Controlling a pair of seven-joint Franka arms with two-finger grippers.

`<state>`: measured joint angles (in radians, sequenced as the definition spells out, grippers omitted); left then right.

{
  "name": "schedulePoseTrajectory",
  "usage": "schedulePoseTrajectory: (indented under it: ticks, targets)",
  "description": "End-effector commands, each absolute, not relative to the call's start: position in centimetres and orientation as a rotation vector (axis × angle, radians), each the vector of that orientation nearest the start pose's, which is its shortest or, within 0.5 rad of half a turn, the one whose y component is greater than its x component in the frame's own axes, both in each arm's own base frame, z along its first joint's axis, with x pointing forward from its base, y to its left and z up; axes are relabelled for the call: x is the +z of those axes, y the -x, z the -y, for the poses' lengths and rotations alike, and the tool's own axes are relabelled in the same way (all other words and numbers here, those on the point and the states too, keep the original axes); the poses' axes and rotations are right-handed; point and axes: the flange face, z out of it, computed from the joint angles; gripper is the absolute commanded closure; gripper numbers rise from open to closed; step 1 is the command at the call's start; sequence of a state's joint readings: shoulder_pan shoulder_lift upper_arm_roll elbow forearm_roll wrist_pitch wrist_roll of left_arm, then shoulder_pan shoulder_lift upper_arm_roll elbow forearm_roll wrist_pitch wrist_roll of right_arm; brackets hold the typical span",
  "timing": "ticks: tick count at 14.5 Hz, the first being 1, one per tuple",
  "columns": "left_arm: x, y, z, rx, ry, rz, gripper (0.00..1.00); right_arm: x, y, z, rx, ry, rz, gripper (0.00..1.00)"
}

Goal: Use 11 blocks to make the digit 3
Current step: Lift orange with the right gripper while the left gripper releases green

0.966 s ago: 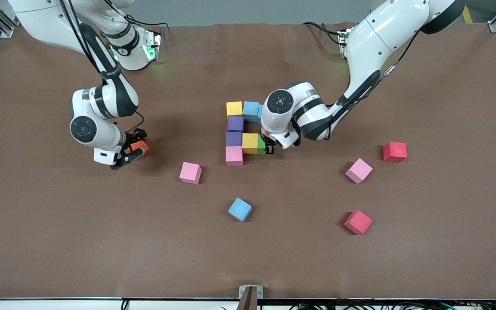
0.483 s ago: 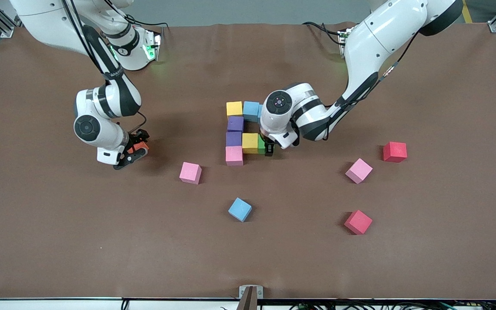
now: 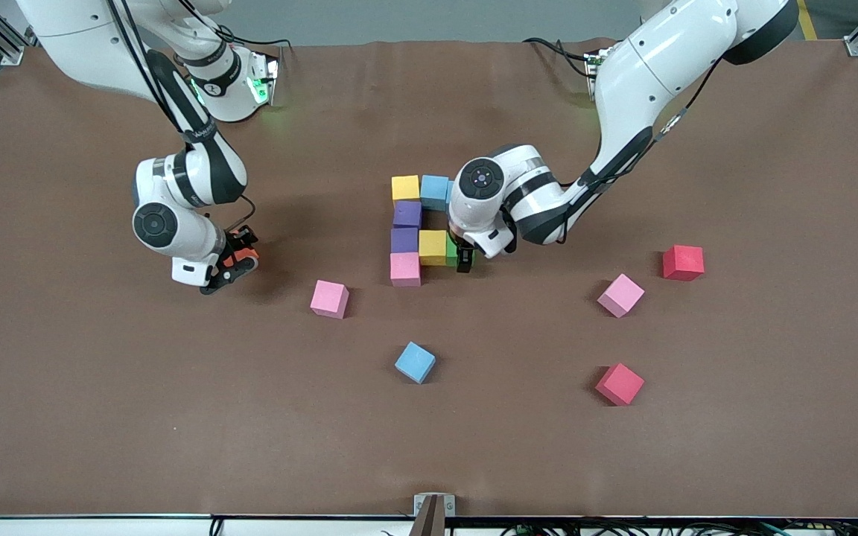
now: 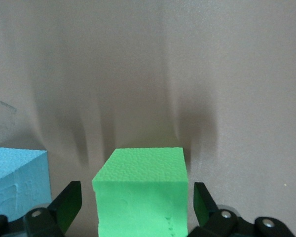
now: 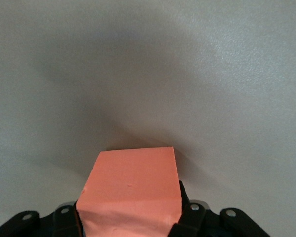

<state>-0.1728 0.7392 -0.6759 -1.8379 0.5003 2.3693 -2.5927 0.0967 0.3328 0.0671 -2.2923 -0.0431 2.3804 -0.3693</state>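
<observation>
Right gripper (image 3: pixel 234 260) at 9 o'clock, clamped on the orange block (image 5: pixel 130 190), ready to haul over. Left gripper (image 3: pixel 465 257) at center, fingers spread either side of the green block (image 4: pixel 140 190), just parked beside the yellow one (image 3: pixel 433 246) in the half-built 3. Next: lift clear, fetch another.

Two glossy white, rounded robot arms (image 3: pixel 645 67) have black joint bands. Thin black cables (image 3: pixel 686 104) run along them. The black plastic fingers (image 4: pixel 64 205) carry silver screws.
</observation>
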Motion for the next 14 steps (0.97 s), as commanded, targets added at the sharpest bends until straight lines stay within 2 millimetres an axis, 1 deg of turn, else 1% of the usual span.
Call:
schedulePoseTrajectory:
  ticks: [1,2,4,5,6,7,8,9,10,11,12,14]
  targets:
    - [21.2,-44.6,46.1,0.104,2.309,2.120,0.00,20.8,-51.0,-8.3,0.340,2.981,0.851,0.73]
    - [21.6,-44.4,46.3,0.113,2.314,2.116,0.00,22.0,-52.2,-8.3,0.337,2.982,0.839,0.77]
    - [22.2,-43.9,46.5,0.106,2.307,2.091,0.00,24.9,-54.6,-9.2,0.329,2.994,0.767,0.78]
    - [23.0,-44.1,46.5,0.090,2.314,2.096,0.00,26.4,-55.7,-9.5,0.329,3.003,0.715,0.79]
    - [23.8,-44.1,46.5,0.075,2.322,2.100,0.00,28.2,-56.6,-10.6,0.322,3.007,0.705,0.80]
    - [24.5,-44.0,46.6,0.055,2.321,2.091,0.00,30.1,-57.6,-12.1,0.317,3.013,0.698,0.80]
    - [25.7,-44.1,46.6,0.030,2.328,2.096,0.00,31.7,-58.2,-13.8,0.305,3.030,0.660,0.81]
    - [26.8,-44.5,46.5,0.004,2.331,2.104,0.00,33.5,-58.6,-16.0,0.280,3.048,0.585,0.81]
    - [28.0,-45.0,46.6,-0.018,2.329,2.115,0.00,34.4,-58.6,-18.1,0.260,3.052,0.513,0.81]
    - [29.0,-45.6,46.5,-0.037,2.322,2.120,0.00,35.3,-58.4,-20.7,0.238,3.043,0.457,0.81]
    - [30.0,-46.3,46.6,-0.049,2.320,2.123,0.00,35.6,-58.1,-22.9,0.228,3.032,0.389,0.81]
    - [31.7,-47.2,46.7,-0.070,2.338,2.083,0.00,35.6,-58.3,-26.8,0.230,2.995,0.279,0.81]
